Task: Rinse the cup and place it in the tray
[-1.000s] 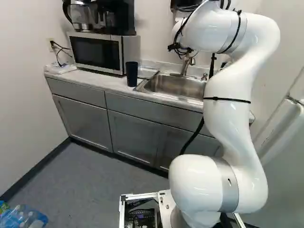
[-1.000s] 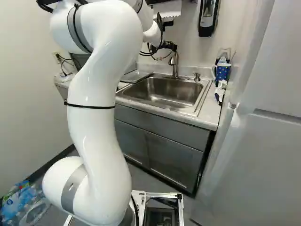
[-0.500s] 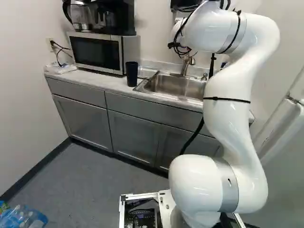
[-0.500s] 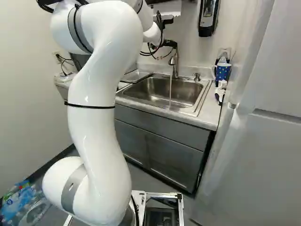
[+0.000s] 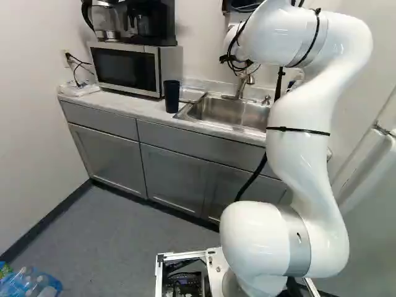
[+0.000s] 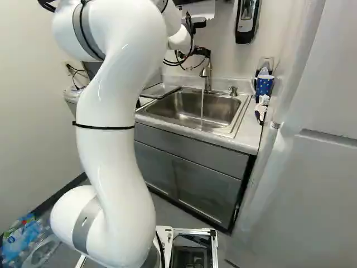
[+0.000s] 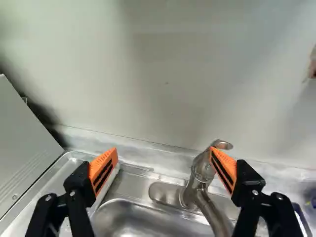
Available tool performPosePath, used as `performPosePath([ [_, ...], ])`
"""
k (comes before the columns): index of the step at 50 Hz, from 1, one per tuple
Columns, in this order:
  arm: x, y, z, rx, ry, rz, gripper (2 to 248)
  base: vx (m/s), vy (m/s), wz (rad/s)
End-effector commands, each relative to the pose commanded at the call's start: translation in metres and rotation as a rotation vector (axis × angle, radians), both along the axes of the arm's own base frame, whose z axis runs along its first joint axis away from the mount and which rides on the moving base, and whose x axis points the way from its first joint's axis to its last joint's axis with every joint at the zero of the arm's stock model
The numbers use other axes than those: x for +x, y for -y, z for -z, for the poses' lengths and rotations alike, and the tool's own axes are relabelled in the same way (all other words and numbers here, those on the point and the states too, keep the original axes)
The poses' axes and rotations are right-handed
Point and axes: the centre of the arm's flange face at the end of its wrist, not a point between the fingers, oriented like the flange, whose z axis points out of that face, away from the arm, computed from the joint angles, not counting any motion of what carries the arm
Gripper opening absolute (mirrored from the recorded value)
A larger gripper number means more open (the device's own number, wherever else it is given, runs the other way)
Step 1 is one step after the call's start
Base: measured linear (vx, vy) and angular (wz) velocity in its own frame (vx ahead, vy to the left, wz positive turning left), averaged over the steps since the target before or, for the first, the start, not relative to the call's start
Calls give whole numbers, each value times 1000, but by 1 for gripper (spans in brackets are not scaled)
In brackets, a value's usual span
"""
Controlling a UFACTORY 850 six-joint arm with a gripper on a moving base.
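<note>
In the left base view, your dark cup [image 5: 172, 97] is standing upright near the sink's [image 5: 223, 109] ten o'clock, its long axis running six to twelve; your gripper [image 6: 193, 54] is holding its fingers apart.

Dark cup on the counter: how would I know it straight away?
In the left base view, find the silver microwave on the counter. The dark cup stands between it and the sink. It is tall and plain, with no handle in sight, unlike the dotted blue mug past the sink.

Kitchenette | sink [image 6: 192, 109] with running faucet [image 6: 207, 75] | microwave [image 5: 125, 68] | coffee maker [image 5: 143, 23] | grey base cabinets [image 5: 173, 176]
</note>
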Motion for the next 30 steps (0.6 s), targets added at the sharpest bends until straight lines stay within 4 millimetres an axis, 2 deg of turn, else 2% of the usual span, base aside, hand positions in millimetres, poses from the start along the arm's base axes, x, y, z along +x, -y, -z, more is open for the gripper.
performPosePath([
  [30,-58,13,-7,6,-28,38,247,0,0,0],
])
